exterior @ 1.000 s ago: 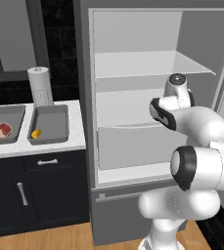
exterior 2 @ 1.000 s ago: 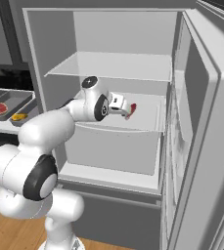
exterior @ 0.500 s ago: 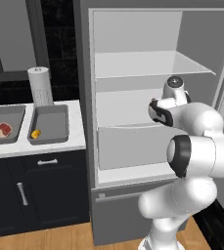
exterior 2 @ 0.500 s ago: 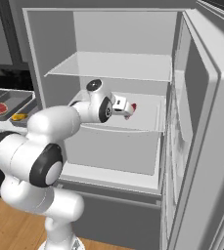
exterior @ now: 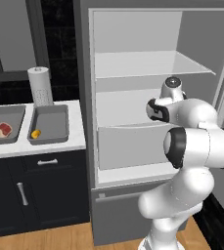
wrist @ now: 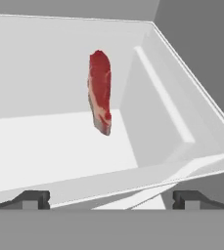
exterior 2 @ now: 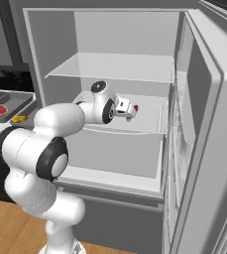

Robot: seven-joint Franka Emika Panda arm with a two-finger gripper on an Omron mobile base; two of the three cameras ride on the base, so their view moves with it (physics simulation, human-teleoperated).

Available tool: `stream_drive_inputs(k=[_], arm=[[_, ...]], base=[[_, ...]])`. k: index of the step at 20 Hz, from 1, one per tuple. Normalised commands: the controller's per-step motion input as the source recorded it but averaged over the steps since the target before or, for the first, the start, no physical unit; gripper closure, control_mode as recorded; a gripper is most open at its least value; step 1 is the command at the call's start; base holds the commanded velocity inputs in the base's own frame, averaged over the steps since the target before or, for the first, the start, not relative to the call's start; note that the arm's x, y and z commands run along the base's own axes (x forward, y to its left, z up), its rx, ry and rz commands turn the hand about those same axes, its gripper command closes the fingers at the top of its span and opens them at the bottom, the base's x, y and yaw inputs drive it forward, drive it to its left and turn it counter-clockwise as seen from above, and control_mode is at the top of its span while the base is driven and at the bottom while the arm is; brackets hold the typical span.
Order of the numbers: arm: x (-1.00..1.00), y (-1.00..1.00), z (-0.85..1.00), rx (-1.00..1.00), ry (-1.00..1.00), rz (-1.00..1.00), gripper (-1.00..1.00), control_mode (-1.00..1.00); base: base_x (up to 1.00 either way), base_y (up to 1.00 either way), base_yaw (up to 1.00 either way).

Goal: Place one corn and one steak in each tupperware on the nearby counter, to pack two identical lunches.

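Going for second steak (wrist: 100, 91). It sits on fridge (exterior 2: 192, 74) middle shelf (exterior 2: 149, 106), ahead of my gripper (wrist: 111, 199). Gripper wide open, empty, tips well short of meat. On bench (exterior: 77, 141): left tray (exterior: 16, 128) has steak and corn, right tray (exterior: 59, 124) has corn only. My read: reach deeper, straddle steak, close, then carry to right tray.

- The fridge (exterior: 133, 58) stands right of the counter (exterior: 59, 141).
- Two tupperware trays (exterior: 50, 124) lie side by side on the counter, left of the fridge.
- One steak (exterior: 3, 129) and two corns (exterior: 35, 133) lie in them.
- Another steak (wrist: 100, 90) rests on the fridge's middle shelf (exterior 2: 149, 121), ahead of the gripper (exterior 2: 126, 110).
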Motion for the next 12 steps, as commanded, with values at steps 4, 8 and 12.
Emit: stream_drive_inputs(k=[4,8,12], arm=[[0.21,0.00,-0.04,0.03,0.00,0.00,-1.00,-1.00],[0.28,-0.07,-0.01,0.00,0.00,0.00,-1.00,-1.00],[0.29,-0.12,-0.06,0.00,0.00,0.00,-1.00,-1.00]], base=[[0.00,0.00,0.00],[0.00,0.00,0.00],[0.00,0.00,0.00]])
